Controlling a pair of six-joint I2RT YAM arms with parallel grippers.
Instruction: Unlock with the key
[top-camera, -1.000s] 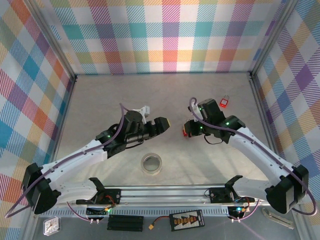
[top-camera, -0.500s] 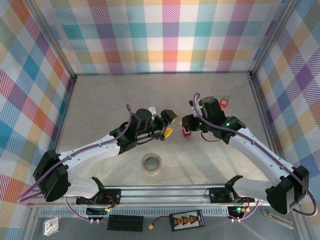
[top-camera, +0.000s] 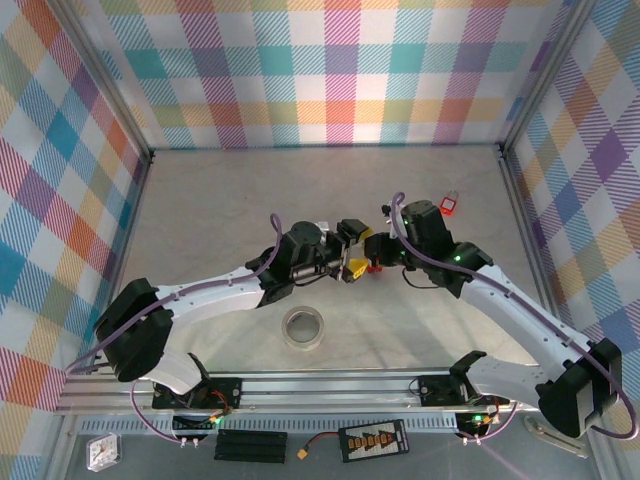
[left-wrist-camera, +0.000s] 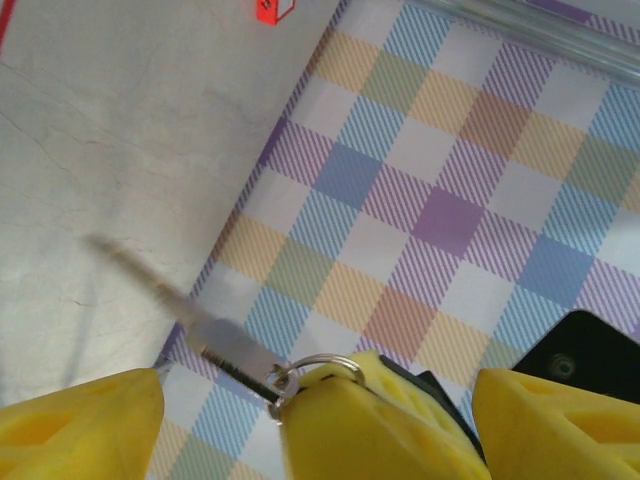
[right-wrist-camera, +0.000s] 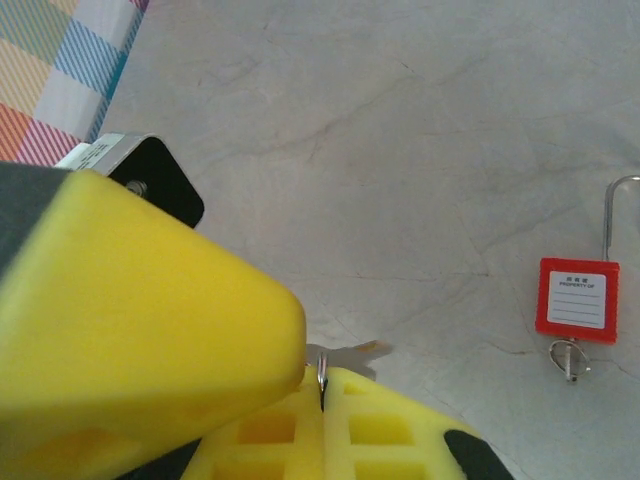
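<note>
A red padlock (top-camera: 449, 206) lies on the table at the right rear; another, on the table beneath the grippers, is in the right wrist view (right-wrist-camera: 577, 298), with its shackle (right-wrist-camera: 612, 215) pointing away and a small ring at its base. My right gripper (top-camera: 380, 258) (right-wrist-camera: 320, 385) is shut on a silver key (right-wrist-camera: 352, 352) at its ring. The left wrist view has that key (left-wrist-camera: 195, 318) sticking out up-left from the ring (left-wrist-camera: 300, 372), held in the right gripper's yellow fingers (left-wrist-camera: 370, 430). My left gripper (top-camera: 355, 256) (left-wrist-camera: 320, 430) is open, one finger on each side of them.
A roll of clear tape (top-camera: 303, 328) lies on the table in front of the two grippers. Chequered walls (top-camera: 330, 70) close off the back and both sides. The metal rail (top-camera: 330, 385) with the arm bases runs along the near edge.
My left arm has swung right until its open fingers reach the right gripper. The right gripper has stayed about where it was, still holding the key.
</note>
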